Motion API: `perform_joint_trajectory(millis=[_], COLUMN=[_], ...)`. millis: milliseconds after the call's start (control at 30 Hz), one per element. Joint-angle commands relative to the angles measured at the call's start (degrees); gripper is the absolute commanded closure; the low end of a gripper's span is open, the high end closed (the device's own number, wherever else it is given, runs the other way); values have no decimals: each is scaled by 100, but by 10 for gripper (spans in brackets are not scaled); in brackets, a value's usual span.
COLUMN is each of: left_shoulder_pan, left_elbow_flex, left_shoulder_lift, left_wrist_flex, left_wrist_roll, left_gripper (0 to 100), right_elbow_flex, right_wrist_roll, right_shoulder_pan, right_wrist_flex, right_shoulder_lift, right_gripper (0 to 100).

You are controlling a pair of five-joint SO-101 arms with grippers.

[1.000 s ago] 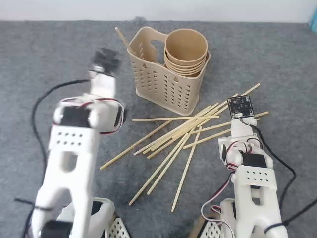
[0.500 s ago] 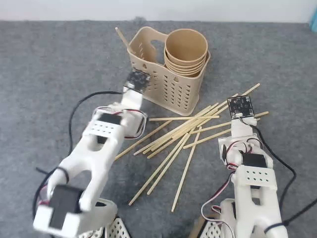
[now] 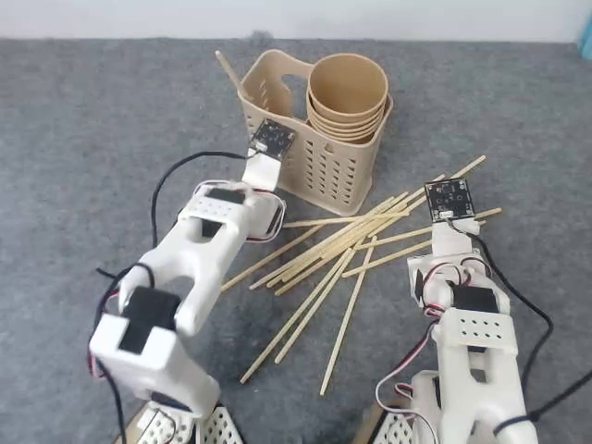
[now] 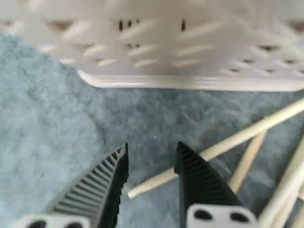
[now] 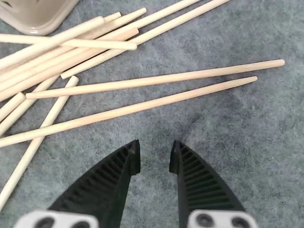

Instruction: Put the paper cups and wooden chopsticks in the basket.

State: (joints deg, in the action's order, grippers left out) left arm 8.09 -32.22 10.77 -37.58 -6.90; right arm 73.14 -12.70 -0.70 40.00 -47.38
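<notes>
1. Grey carpet-like table cover (image 3: 83, 111) carries everything. The beige slotted plastic basket (image 3: 319, 171) stands at the far middle. The stack of tan paper cups (image 3: 348, 88) is already inside it, and one thin wooden chopstick (image 3: 228, 70) leans out of its far corner.
2. Loose pale wooden chopsticks (image 3: 324, 254) lie fanned on the cover just in front of the basket, between the two arms. None of these is in yet.
3. Change: over the last second we see the left arm swing in from the left of the table toward the basket. It now stretches low, with its wrist close to the basket's front wall (image 4: 190, 83).
4. Left gripper (image 4: 151, 154): jaws part open, holding nothing. The blunt end of one loose chopstick (image 4: 228, 140) lies on the cover right at the gap between the tips.
5. Right gripper (image 5: 154, 154): we see no move across the three high frames. Its jaws are a little apart and empty, over bare cover just beside two long chopsticks (image 5: 156, 102).
6. Meaning, as we judge it: the cups part looks done and nearly all the chopsticks are left. The left arm has just lined up on that chopstick end, and the grasp is not yet made.
</notes>
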Motion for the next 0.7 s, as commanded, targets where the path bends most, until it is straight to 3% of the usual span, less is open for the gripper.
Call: perform_joint_trajectory(millis=[0,200,367,667], left_shoulder_pan=[114,123,440,1301], left_elbow_flex=[391,453,286,-1033], left_shoulder_lift=[149,158,-158,-2110], left_wrist_flex=[-378,-510,-1389,-1609], left_wrist_roll=[-53,-88,-501,-589], left_gripper=[848,848,848,848], right_elbow_flex=[-26,-26,-26,-26], right_wrist_roll=[-79,-79,-79,-149], right_shoulder_pan=[4,4,13,22], right_wrist_flex=[-101,-119,-119,-110], right_shoulder_lift=[13,13,13,13], right_gripper=[876,876,876,876])
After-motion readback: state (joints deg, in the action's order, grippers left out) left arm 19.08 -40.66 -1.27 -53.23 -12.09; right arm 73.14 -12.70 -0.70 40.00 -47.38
